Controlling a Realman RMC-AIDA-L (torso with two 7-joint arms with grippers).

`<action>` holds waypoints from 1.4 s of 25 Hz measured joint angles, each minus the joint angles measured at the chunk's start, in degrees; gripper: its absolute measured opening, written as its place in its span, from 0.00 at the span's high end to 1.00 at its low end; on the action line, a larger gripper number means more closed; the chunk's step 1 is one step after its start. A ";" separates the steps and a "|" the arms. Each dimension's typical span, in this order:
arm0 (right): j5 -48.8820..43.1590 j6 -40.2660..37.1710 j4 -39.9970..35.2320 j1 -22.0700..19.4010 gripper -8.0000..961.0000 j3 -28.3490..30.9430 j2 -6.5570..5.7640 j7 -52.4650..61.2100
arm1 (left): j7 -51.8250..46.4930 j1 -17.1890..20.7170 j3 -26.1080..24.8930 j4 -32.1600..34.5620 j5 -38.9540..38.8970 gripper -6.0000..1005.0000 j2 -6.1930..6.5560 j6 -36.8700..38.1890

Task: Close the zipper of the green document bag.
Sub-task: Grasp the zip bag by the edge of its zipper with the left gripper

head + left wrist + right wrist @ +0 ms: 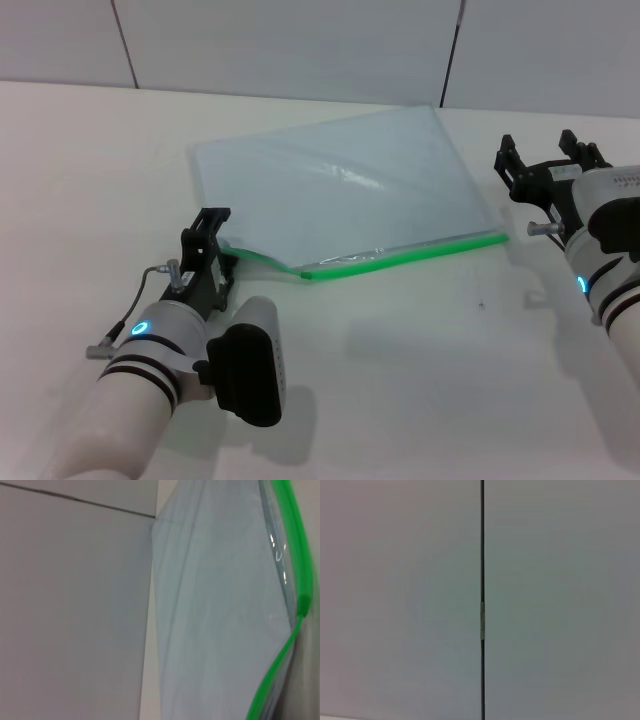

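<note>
- Green document bag (340,190) lying flat on the white desk (420,380), mid-field, turned at an angle, bright green edge toward the robot.
- Zipper (400,256) running along that near edge; closed and straight on the right stretch, parted and bowed on the left stretch from about the slider (303,604) onward, as the left wrist view shows.
- Left gripper (208,250) low at the bag's near-left corner, right at the open end of the green strip; its fingers are open, and the corner is not pinched.
- Right gripper (545,165) raised just beyond the bag's right corner, apart from it; fingers look parted and hold nothing.
- Bag likely light, thin and floppy, slick on the desk; prone to sliding or buckling when the slider is pulled.
- Best holds, by judgement: one gripper pinning the corner by the strip's end, the other pinching the small slider and drawing it along the strip.
- Task judged only partly done: left stretch still gaping.
</note>
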 joint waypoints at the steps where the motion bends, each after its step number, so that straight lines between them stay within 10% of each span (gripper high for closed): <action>1: 0.00 0.00 0.00 0.00 0.21 0.00 0.00 0.00 | 0.02 0.00 0.01 0.00 0.11 0.31 0.00 0.08; 35: 0.00 0.00 -0.08 -0.33 0.22 0.00 0.00 0.30 | 1.42 -0.24 0.11 0.62 2.71 0.31 0.09 3.12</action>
